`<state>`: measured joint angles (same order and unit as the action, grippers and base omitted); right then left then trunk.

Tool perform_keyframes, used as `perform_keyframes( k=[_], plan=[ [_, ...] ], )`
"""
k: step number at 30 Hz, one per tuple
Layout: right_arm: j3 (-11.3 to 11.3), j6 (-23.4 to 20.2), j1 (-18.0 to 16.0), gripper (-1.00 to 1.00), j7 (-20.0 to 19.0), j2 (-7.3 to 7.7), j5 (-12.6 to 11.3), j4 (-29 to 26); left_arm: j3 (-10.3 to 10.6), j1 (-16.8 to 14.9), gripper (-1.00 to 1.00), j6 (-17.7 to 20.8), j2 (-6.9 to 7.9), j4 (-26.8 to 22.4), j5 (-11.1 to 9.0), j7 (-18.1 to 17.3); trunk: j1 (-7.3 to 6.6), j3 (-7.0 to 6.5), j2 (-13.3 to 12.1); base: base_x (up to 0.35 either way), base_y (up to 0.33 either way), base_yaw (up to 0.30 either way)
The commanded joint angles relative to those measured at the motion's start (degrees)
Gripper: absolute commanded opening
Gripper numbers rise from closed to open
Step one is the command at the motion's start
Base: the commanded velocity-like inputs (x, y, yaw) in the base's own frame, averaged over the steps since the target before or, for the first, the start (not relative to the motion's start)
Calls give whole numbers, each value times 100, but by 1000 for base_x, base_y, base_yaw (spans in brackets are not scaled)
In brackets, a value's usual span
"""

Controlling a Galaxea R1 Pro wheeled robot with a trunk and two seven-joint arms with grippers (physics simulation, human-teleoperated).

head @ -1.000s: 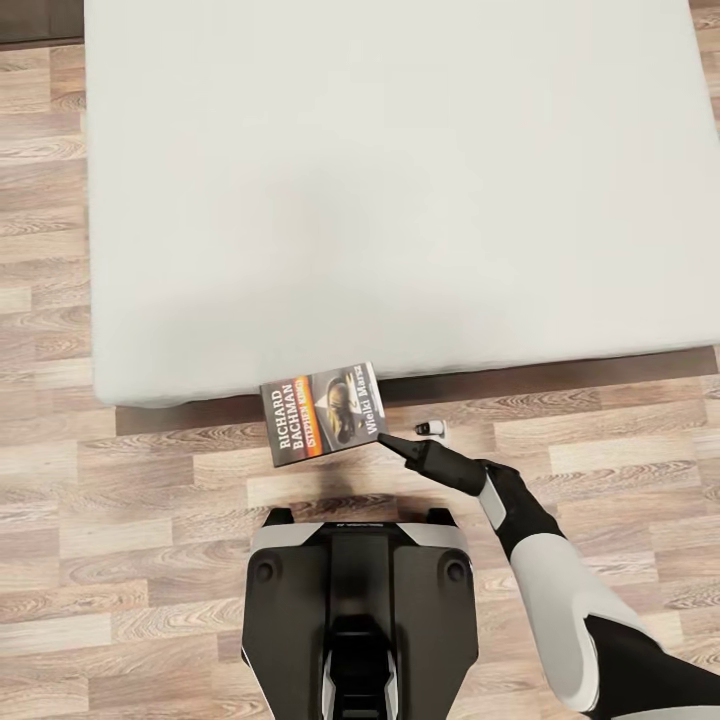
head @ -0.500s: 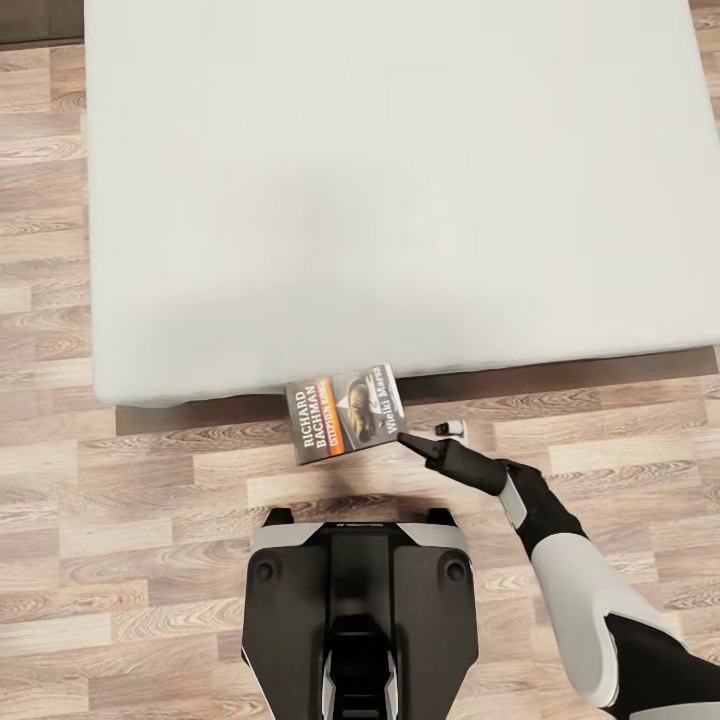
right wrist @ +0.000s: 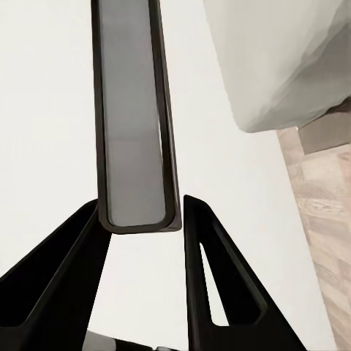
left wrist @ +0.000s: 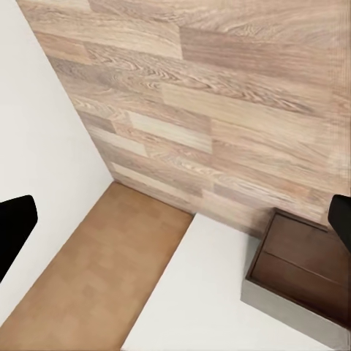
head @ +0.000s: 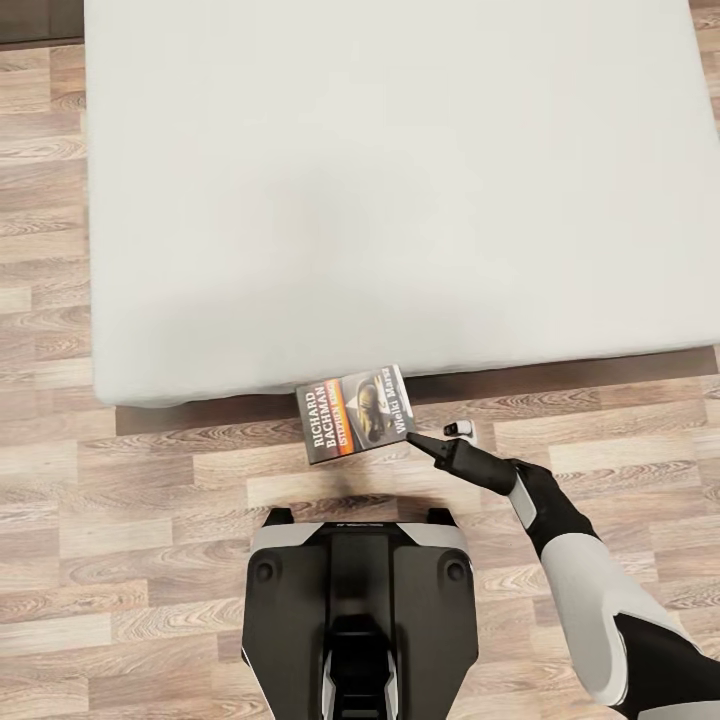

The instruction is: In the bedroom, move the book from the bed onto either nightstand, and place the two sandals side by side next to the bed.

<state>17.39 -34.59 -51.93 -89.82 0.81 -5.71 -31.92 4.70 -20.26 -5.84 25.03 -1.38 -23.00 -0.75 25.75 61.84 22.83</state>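
Shifted rightward off the bed [head: 390, 190], the book [head: 357, 412] hangs clamped between the right gripper's [head: 412, 437] narrowed fingers, over floor; carrying toward a nightstand comes next. Left fingers spread wide.

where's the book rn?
Head view: the book is held off the bed in the right gripper, over the floor at the mattress's near edge, just ahead of the robot's base.
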Motion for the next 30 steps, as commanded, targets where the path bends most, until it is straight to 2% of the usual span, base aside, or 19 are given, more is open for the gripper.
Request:
perform_keyframes(
  k=[1,9,14,16,24,30],
  plan=[
    [4,-75,-1,-100,-18,2,-1,1,50,0,100,-25,-4,3,-89,-43,4,5,8,0,0,0],
    [9,-100,-1,-100,-18,43,-5,7,52,4,100,-112,-19,9,-147,-89,4,5,8,0,0,0],
    [28,-109,-1,-100,-18,200,-33,10,56,4,100,-141,-89,20,-151,-91,4,5,8,0,0,0],
    [31,-135,0,-100,-18,243,-120,10,56,4,100,-143,-121,20,-151,-87,4,5,8,0,0,0],
    [-36,-397,6,-100,-18,408,-766,20,57,11,100,-145,-234,23,-152,-63,4,5,8,0,0,0],
    [-56,-437,7,-100,-18,431,-882,19,57,12,100,-150,-297,24,-150,-52,4,5,8,0,0,0]
  ],
)
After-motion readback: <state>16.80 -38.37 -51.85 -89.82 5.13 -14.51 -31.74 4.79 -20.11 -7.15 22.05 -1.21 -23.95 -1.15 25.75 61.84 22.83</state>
